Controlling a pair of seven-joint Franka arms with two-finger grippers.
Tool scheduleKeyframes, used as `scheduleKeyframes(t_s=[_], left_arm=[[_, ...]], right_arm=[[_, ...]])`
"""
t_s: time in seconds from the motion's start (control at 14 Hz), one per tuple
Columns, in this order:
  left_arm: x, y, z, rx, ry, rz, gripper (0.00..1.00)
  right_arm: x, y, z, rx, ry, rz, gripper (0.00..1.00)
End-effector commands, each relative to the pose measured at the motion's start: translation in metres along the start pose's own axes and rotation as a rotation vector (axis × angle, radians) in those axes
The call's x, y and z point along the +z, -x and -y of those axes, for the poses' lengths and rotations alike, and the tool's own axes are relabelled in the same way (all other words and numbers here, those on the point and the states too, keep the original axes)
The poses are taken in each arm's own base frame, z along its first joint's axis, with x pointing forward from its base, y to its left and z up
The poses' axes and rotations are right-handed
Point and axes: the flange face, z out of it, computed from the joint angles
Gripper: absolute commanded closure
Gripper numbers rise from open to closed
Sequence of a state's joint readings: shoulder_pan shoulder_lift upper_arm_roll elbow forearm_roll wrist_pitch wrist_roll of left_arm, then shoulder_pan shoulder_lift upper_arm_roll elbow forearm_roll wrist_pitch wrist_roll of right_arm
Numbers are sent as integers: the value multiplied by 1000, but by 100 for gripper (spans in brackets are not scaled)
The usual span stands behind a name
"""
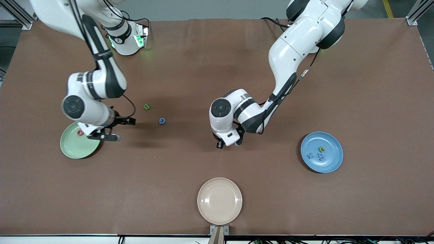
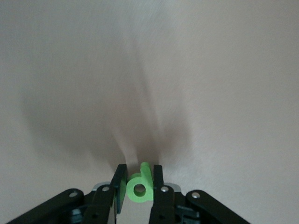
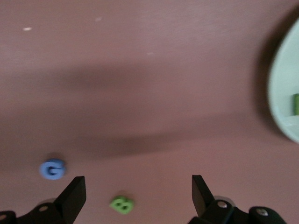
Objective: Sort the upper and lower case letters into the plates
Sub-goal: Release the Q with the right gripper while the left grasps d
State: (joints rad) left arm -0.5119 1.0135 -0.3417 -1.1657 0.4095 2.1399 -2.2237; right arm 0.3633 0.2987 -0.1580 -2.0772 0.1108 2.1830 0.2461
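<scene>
Left tool (image 2: pixel 139 186) pinches a green p (image 2: pixel 140 186) thinly over mid-bench, could twist out en route to the blue plate (image 1: pixel 334 162) at its 4 o'clock; right tool (image 3: pixel 138 196) wide by the green plate (image 1: pixel 73 150), B (image 1: pixel 146 107) and G (image 1: pixel 162 120) loose at 2 o'clock.

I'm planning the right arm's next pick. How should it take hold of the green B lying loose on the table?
Come straight down on the green B with the right gripper open, closing across its flat outer sides. It lies flat on the bare table, letter face up, small and chunky, so only a top approach suits. The blue G lies apart, probably leaving the fingers room.
</scene>
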Motion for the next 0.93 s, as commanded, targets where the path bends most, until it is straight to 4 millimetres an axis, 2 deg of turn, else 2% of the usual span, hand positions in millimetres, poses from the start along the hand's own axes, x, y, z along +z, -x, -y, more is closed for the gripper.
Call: scheduleKeyframes(t_s=[0.0, 0.07, 0.14, 0.29, 0.43, 0.57, 0.71, 0.79, 0.86], left_arm=[[-59, -30, -9, 196, -10, -90, 100], [-75, -47, -16, 256, -16, -102, 100], [-97, -76, -25, 297, -21, -110, 100], [-131, -112, -31, 386, -51, -123, 100], [-154, -147, -34, 453, -91, -124, 100], [-175, -199, -41, 441, -112, -25, 100], [-179, -248, -37, 493, -155, 4, 100], [-174, -265, -31, 536, -185, 7, 100], [-163, -292, -24, 568, -218, 14, 100]], right_arm=[[8, 13, 34, 58, -35, -19, 0], [14, 19, 49, 77, -31, -30, 0], [21, 25, 65, 95, -30, -48, 0], [40, 35, 81, 118, -36, -93, 0], [56, 42, 87, 122, -41, -125, 0], [62, 44, 87, 133, -37, -122, 0], [69, 44, 88, 131, -28, -113, 9], [73, 44, 89, 130, -24, -109, 15], [75, 45, 92, 125, -22, -108, 22]])
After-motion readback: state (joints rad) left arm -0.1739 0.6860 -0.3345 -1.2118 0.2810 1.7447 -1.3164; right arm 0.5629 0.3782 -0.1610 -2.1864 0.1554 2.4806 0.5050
